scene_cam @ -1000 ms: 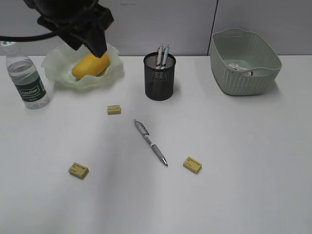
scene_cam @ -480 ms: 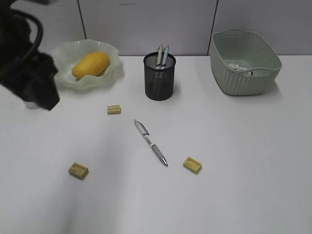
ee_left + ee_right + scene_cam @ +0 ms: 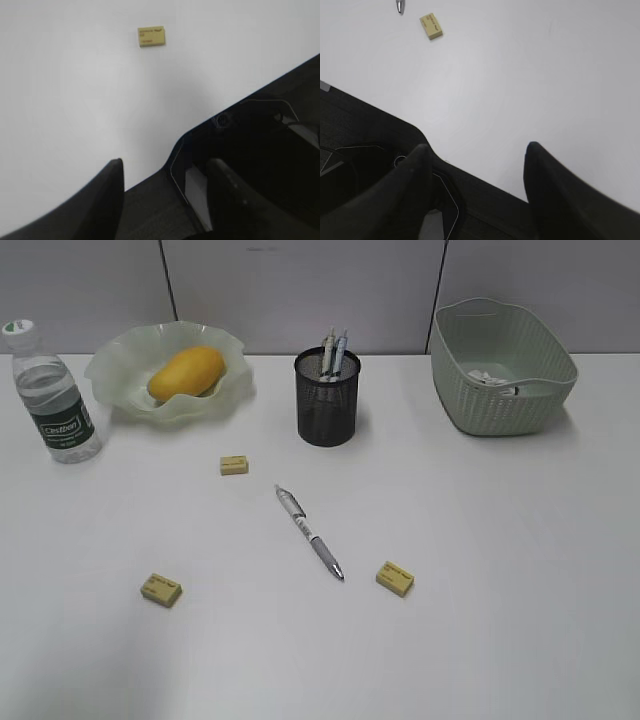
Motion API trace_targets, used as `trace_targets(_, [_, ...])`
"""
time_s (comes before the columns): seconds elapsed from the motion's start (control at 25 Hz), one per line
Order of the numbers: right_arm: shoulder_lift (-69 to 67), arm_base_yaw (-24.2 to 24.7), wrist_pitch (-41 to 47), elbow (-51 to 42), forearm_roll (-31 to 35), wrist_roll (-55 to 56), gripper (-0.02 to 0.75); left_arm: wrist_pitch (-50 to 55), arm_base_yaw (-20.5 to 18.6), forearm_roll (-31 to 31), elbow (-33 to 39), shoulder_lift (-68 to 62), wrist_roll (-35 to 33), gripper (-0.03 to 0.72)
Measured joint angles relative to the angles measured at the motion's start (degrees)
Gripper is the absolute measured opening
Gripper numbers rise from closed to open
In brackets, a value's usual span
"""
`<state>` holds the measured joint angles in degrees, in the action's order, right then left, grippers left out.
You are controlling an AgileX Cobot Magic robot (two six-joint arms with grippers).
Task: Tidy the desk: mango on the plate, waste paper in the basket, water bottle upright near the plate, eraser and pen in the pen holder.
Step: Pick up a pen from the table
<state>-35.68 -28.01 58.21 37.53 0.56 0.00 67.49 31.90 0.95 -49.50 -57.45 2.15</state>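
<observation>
1. The mango (image 3: 185, 373) lies on its side in the wavy-rimmed glass plate (image 3: 120, 365) at the far left of the desk (image 3: 480, 540).
2. The water bottle (image 3: 55, 400) stands upright with its white cap on, just left of the plate, apart from it.
3. The black mesh pen holder (image 3: 327, 400) stands at the far middle of the desk, to the right of the plate, with two pens (image 3: 334, 350) poking out of its top.
4. A grey pen (image 3: 309, 532) lies flat on the desk in front of the holder, slanted, its tip toward the near right.
5. Three yellow erasers lie loose: one (image 3: 234, 465) between plate and pen, one (image 3: 161, 589) toward the near left, one (image 3: 395, 578) just right of the pen's tip.
6. The waste paper (image 3: 488, 378) shows as a white crumpled scrap inside the sage-green basket (image 3: 500, 405) at the far right.
7. The left tool (image 3: 165, 180) hangs above bare desk, its dark fingers (image 3: 107, 185) standing fairly wide with nothing between them; an eraser (image 3: 151, 36) lies well ahead of it.
8. The right tool (image 3: 475, 170) is also spread wide and empty over the desk, with an eraser (image 3: 431, 26) and the pen's tip (image 3: 400, 6) well beyond it.
9. Neither tool shows in the exterior view.
</observation>
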Motion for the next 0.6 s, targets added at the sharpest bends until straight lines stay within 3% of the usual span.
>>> trace_targets(0.36, [-2.3, 0.0, -0.9, 0.0, 0.0, 0.0, 0.467, -5.1, 0.0, 0.0, 8.9, 20.9, 0.0, 0.405])
trace_targets(0.6, [-10.8, 0.0, -3.3, 0.0, 0.0, -0.5, 0.467, -5.3, 0.1, 0.0, 12.6, 29.2, 0.0, 0.405])
